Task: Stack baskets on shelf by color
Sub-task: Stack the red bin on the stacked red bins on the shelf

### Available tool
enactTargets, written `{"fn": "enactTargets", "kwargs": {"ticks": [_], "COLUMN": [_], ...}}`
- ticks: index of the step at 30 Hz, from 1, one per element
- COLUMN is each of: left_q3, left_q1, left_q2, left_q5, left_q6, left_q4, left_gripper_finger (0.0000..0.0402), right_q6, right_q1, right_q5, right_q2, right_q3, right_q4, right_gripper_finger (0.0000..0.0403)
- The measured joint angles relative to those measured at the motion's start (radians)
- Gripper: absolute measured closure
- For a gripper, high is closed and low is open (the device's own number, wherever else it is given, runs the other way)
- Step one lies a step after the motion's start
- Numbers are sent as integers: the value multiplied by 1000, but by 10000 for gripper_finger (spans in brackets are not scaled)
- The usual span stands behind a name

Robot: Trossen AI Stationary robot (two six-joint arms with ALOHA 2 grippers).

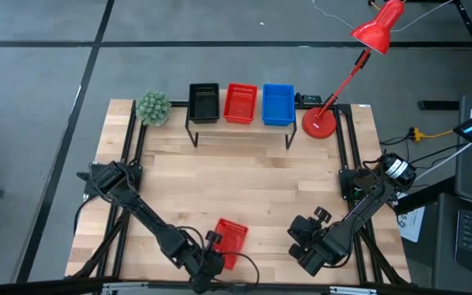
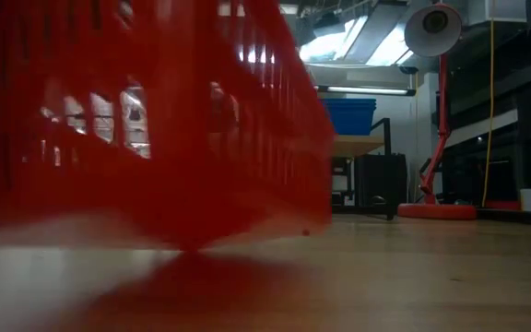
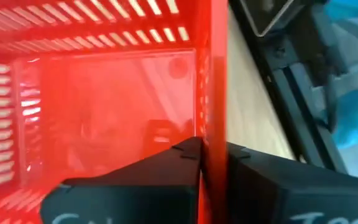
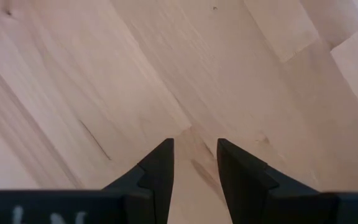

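Observation:
A red basket sits near the table's near edge, left of centre, and fills the left of the low view. My left gripper is shut on its near side. On the shelf at the far edge stand black, red and blue baskets side by side; how many are stacked in each does not show. The blue one also shows in the low view. My right gripper hovers open over bare wood near the table's near right. My left gripper pinches one side wall of the red basket, with one finger inside and one outside. The fingers come slanting from the table's near side. The basket's bottom edge is at the tabletop; whether it is lifted clear I cannot tell.
A red desk lamp stands with its base at the shelf's right and its arm leaning over the far right corner. A green plant ball lies left of the shelf. The wooden tabletop stretches between the shelf and the grippers.

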Motion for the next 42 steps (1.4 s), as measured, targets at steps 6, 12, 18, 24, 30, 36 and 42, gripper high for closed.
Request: {"fn": "enactTargets", "kwargs": {"ticks": [6,12,18,24,30,36,42], "left_q3": [181,303,301,300,301,298,299], "left_q1": [14,117,401,755,1074,1203,1200], "left_q2": [-65,-215,-370,-438,-408,-347,-304], "left_q5": [-142,-367,-304,-80,219,351,367], "left_q6": [90,306,527,754,909,905,956], "left_q4": [-329,-613,-630,-575,-455,-457,-416], "left_gripper_finger": [401,401,401,401,401,401,401], "right_q6": [0,0,1,0,0,-3,-27], "right_q1": [4,3,2,-32,-145,-249,-297], "right_q5": [-5,-6,35,117,123,105,104], "right_q2": [0,0,0,0,0,0,0], "right_q3": [0,0,0,0,0,0,0], "right_q4": [24,30,55,45,10,-70,-87], "right_gripper_finger": [281,281,281,281,281,281,281]}}
